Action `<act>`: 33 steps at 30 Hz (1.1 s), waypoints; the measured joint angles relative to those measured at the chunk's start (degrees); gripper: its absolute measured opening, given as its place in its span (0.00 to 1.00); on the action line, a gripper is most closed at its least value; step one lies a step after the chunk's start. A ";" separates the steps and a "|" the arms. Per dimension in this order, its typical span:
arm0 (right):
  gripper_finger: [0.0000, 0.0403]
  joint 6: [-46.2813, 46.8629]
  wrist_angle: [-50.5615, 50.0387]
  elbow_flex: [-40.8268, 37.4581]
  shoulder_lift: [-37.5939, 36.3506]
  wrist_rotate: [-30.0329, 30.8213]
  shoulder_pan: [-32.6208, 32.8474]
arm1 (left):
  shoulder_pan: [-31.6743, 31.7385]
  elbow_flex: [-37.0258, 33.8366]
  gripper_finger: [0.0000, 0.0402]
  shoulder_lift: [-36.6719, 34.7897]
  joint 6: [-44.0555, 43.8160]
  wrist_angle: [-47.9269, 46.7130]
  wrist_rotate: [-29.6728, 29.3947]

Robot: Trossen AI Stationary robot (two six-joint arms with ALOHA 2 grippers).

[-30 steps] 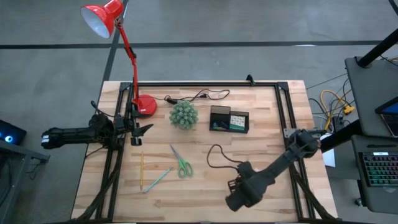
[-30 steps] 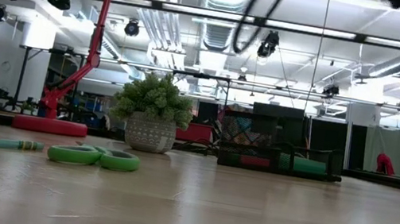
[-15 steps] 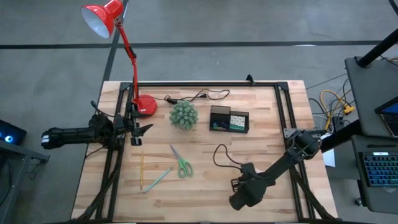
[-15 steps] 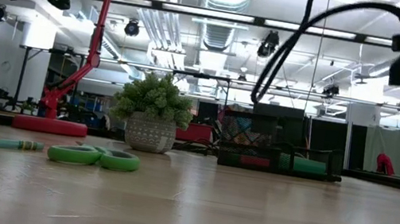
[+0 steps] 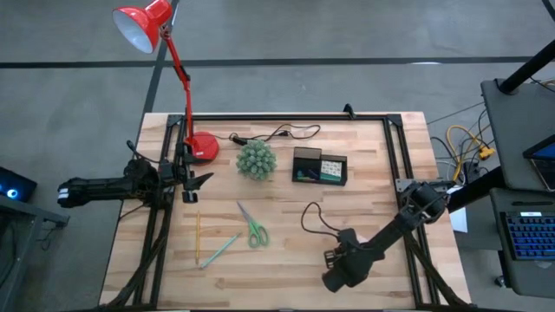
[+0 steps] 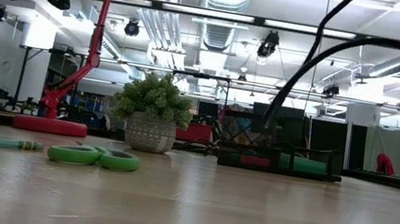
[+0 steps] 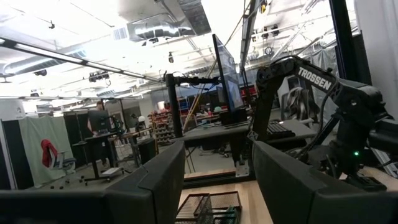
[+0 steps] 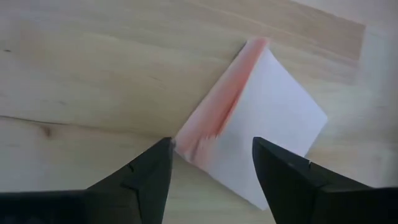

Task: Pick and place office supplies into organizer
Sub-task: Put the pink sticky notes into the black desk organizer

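Right gripper [image 5: 335, 276] sits low in the lower right of the high view, near the table's front edge, pointed down at the wood. In the right wrist view its two dark fingers [image 8: 146, 180] stand apart, and the pink sticky-note pad [image 8: 255, 127] lies flat on the table between and just beyond them, turned diamond-wise; the fingers are not clamped on it, and contact cannot be told. Left gripper [image 5: 201, 180] waits at the left edge of the table [image 5: 381, 217], just below the red lamp's base [image 5: 205, 146], fingers apart with nothing between them. The organizer [image 5: 319, 166] stands upper centre-right in the high view, with the round green plant [image 5: 257, 160] just to its left. Green-handled scissors [image 5: 252, 227] lie lower centre-left; the light green pen [image 5: 222, 250] is just left of them, lying slantwise, and the thin yellow pencil [image 5: 198, 237] lies farther left, lengthwise toward the front edge. A black cable [image 5: 312, 224] loops above the right arm.
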 joint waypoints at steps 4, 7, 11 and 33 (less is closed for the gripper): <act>0.47 -0.04 -0.01 0.00 0.00 0.06 0.08 | 0.00 0.00 0.44 0.02 0.00 0.00 0.00; 0.44 -0.46 0.03 0.04 0.00 0.08 0.08 | -0.01 0.00 0.44 0.00 0.00 0.00 0.00; 0.40 -0.88 -0.04 -0.01 0.00 0.12 0.08 | 0.00 0.00 0.44 0.01 0.00 0.00 0.00; 0.04 -5.54 -0.10 -0.40 -0.09 0.23 0.12 | -0.01 0.00 0.44 0.02 -0.02 0.00 0.00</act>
